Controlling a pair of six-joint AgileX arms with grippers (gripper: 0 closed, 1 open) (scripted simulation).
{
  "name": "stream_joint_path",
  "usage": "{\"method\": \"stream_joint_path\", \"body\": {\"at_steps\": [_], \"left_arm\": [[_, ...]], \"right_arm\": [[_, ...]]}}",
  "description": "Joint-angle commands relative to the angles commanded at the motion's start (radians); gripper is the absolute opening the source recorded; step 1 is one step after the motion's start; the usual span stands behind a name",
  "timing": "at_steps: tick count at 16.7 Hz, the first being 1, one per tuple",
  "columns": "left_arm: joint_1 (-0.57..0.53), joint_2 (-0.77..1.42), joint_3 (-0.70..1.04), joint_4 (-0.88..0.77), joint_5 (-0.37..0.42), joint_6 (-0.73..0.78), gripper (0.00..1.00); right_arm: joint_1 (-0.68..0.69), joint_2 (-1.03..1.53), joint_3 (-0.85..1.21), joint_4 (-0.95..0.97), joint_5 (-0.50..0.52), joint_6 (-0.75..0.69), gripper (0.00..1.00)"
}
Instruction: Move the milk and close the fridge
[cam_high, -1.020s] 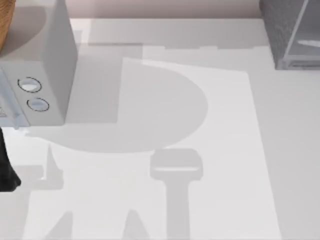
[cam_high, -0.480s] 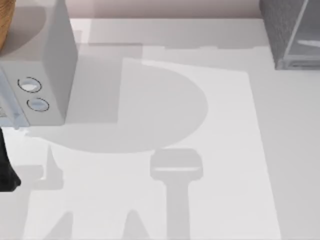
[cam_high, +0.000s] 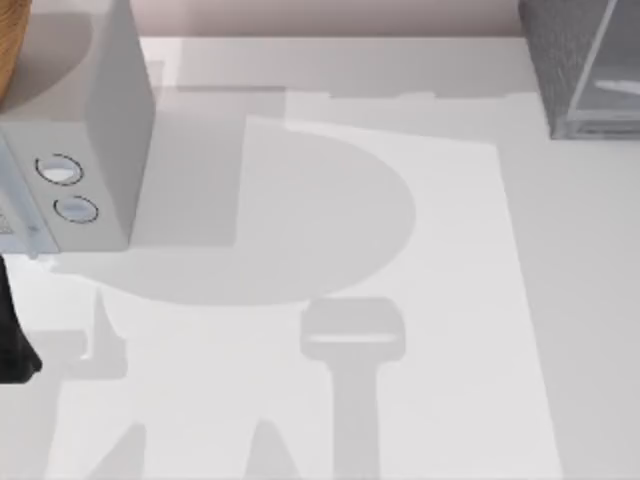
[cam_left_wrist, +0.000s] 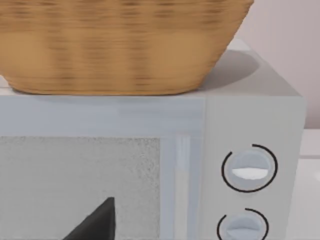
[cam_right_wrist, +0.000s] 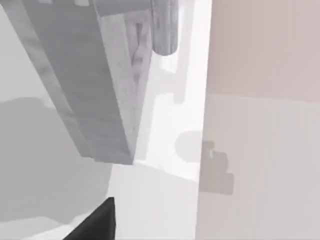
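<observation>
The fridge (cam_high: 560, 70), a dark grey speckled cabinet with a paler smooth panel, stands at the table's far right corner in the top view. In the right wrist view a pale grey slab of the fridge (cam_right_wrist: 95, 80) with a round bar (cam_right_wrist: 165, 25) at its edge is close by, and a dark tip of my right gripper (cam_right_wrist: 97, 222) shows below it. The milk is out of view. My left arm (cam_high: 15, 345) is at the table's left edge. A dark tip of my left gripper (cam_left_wrist: 97, 222) shows in front of the light grey box.
A light grey box with two round dials (cam_high: 85, 130) stands at the far left of the table. A woven basket (cam_left_wrist: 120, 45) sits on top of it. The white tabletop (cam_high: 330, 250) spreads between the box and the fridge, crossed by shadows.
</observation>
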Motion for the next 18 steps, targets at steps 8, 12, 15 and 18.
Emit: {"method": "stream_joint_path", "body": {"at_steps": [8, 12, 15, 18], "left_arm": [[0.000, 0.000, 0.000, 0.000, 0.000, 0.000, 1.00], [0.000, 0.000, 0.000, 0.000, 0.000, 0.000, 1.00], [0.000, 0.000, 0.000, 0.000, 0.000, 0.000, 1.00], [0.000, 0.000, 0.000, 0.000, 0.000, 0.000, 1.00]], "right_arm": [[0.435, 0.013, -0.003, 0.570, 0.100, 0.707, 1.00], [0.567, -0.005, -0.036, 0.818, 0.151, 0.979, 1.00], [0.612, -0.017, -0.055, 0.918, 0.172, 1.079, 1.00], [0.618, -0.019, -0.058, 0.935, 0.175, 1.094, 1.00]]}}
